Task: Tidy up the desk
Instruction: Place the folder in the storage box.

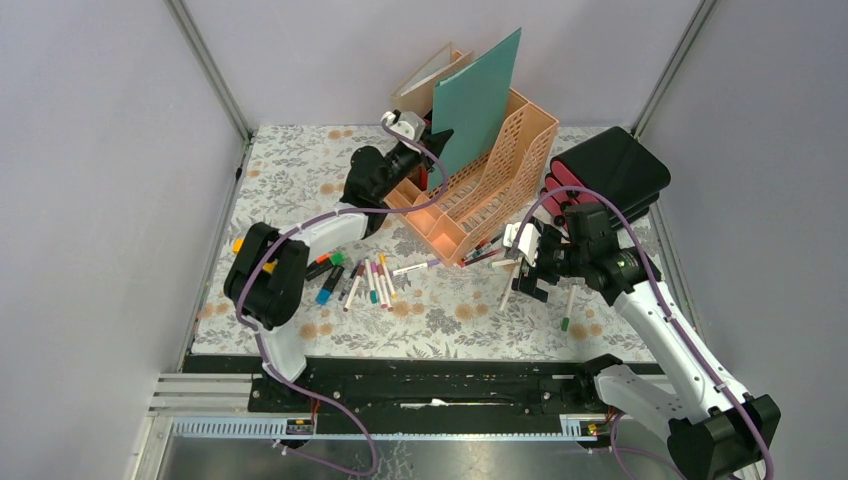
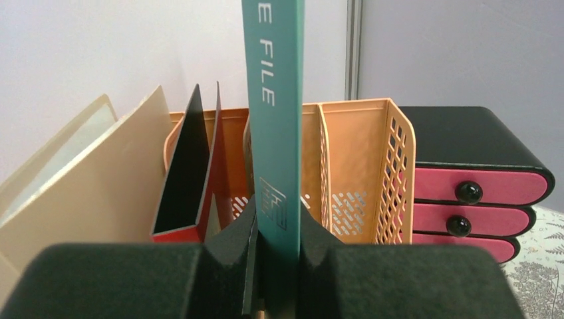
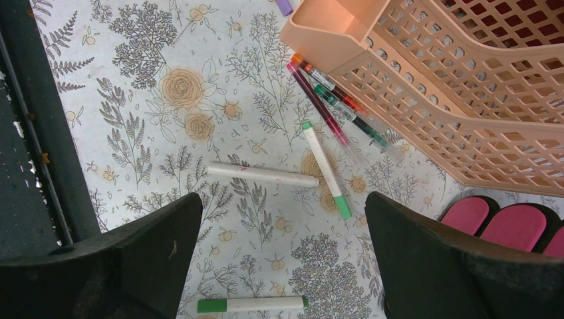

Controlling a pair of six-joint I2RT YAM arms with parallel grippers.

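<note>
left jaws are pinching the thin edge of the teal file (image 2: 274,133), nearly closed on it, and are holding it upright. right jaws are standing wide apart with nothing between them, hovering above the table (image 3: 133,100).

i am seeing the file standing at the peach rack (image 2: 359,166), in line with one of its dividers. whether its foot is sitting inside a slot, i cannot tell. a red-and-black folder (image 2: 189,179) and a cream folder (image 2: 86,193) are leaning to its left. a black drawer unit (image 2: 479,173) with pink fronts is standing just beside the rack on the right.

below the right jaws a white marker (image 3: 263,175) and a green-tipped marker (image 3: 326,169) are lying close together, and a few pens (image 3: 332,109) are lying against the rack's foot.

the table, in its flowered cloth, is spreading under both arms between grey walls. more markers (image 1: 365,280) are lying scattered near the left arm.
</note>
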